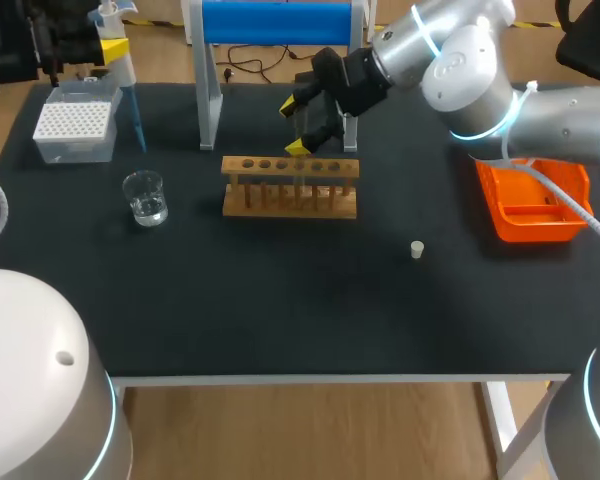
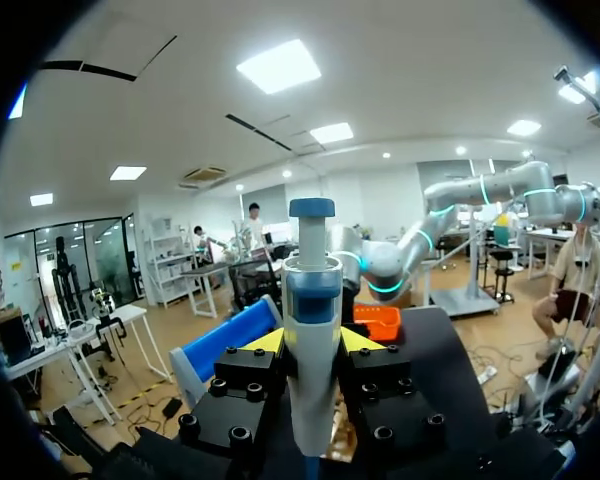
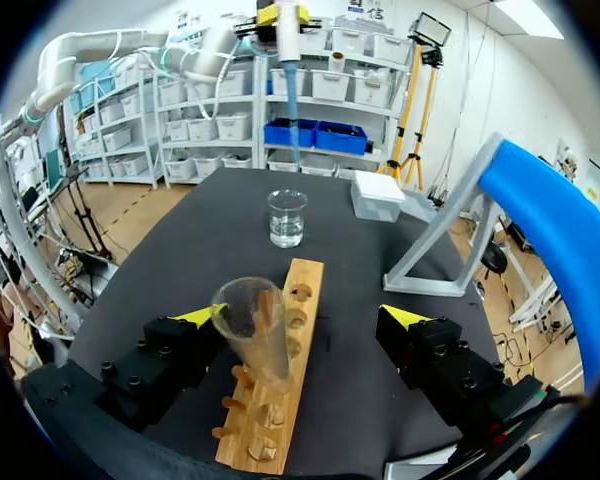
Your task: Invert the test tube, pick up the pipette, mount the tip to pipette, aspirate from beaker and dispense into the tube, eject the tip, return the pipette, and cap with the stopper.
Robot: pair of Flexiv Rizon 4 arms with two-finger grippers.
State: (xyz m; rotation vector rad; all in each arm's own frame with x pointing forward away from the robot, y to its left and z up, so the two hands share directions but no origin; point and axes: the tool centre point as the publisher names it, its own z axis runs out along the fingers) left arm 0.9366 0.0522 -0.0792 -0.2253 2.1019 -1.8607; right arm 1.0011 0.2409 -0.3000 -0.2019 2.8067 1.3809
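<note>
Right gripper (image 1: 294, 127) spread open around test tube (image 3: 252, 325) standing upright in wooden rack (image 1: 290, 200); left gripper (image 2: 312, 345) clamped on pipette (image 2: 312, 285) above bench (image 1: 280, 300).

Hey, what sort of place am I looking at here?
Probably a wet-lab bench staged for robot practice: a wooden test tube rack, a glass beaker of clear liquid and a white tip box on a black table, with a pipette held above.

Black table (image 1: 280, 300) carries tip box (image 1: 75, 126), beaker (image 1: 145, 197), rack (image 1: 290, 190), stopper (image 1: 417, 249), orange tray (image 1: 533, 226).
</note>
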